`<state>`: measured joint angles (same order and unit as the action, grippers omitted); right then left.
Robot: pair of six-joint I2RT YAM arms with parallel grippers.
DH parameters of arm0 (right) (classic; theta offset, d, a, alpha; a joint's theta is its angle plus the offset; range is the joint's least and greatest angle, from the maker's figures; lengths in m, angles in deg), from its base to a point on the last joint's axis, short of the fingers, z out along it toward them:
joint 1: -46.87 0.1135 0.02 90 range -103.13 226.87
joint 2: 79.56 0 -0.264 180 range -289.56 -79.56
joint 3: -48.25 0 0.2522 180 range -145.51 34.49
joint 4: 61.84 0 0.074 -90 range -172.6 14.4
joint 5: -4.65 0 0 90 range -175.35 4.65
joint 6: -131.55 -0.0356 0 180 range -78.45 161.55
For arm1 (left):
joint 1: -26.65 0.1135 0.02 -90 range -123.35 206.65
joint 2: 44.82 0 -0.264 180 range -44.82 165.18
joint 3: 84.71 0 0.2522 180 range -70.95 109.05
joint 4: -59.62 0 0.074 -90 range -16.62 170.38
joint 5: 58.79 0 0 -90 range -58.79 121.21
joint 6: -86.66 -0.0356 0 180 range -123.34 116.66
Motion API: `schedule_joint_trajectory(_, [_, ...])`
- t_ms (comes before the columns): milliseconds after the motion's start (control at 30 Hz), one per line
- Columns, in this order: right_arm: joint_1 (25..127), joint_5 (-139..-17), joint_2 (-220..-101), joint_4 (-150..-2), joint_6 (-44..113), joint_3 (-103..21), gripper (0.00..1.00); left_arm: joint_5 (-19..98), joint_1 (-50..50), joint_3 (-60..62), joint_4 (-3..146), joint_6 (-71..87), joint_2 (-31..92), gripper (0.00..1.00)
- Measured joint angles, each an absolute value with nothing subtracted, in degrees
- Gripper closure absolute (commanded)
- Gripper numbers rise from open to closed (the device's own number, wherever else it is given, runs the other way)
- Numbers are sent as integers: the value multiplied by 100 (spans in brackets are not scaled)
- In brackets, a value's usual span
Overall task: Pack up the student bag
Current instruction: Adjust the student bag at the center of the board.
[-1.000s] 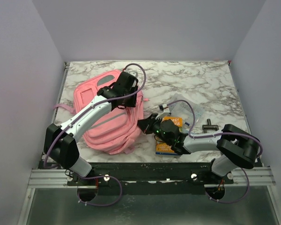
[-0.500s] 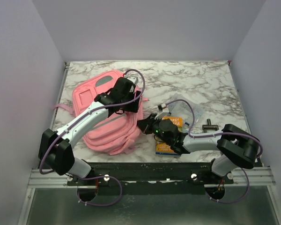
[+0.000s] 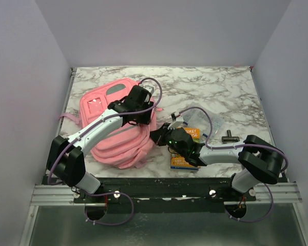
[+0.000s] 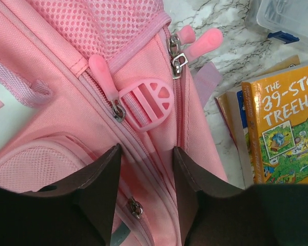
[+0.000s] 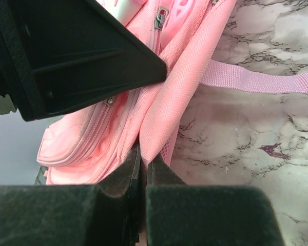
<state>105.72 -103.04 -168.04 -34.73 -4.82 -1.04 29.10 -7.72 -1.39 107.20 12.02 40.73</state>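
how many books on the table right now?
2 in view: an orange book right of the backpack, and a second book under it, edge showing on the backpack side. More may be hidden beneath.

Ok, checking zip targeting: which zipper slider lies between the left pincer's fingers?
The bare metal slider, lowest in view; the others sit farther up with pink pulls.

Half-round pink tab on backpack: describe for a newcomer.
On the marble table's left lies the large soft pink fabric backpack. Among zippers on its right edge sits the rubber tab. Neighbouring pulls are slim and plain; this one is half-round, slotted.
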Motion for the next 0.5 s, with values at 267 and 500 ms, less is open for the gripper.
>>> schedule_joint_trajectory(267, [10566, -10298, -16807, -3613, -445, -207, 99, 3142, -733, -76, 10816, 1038, 4137, 100])
schedule_joint_trajectory(500, [10570, -10315, -16645, -3745, -476, -207, 62, 3164, -731, -266, 10630, 933, 3781, 100])
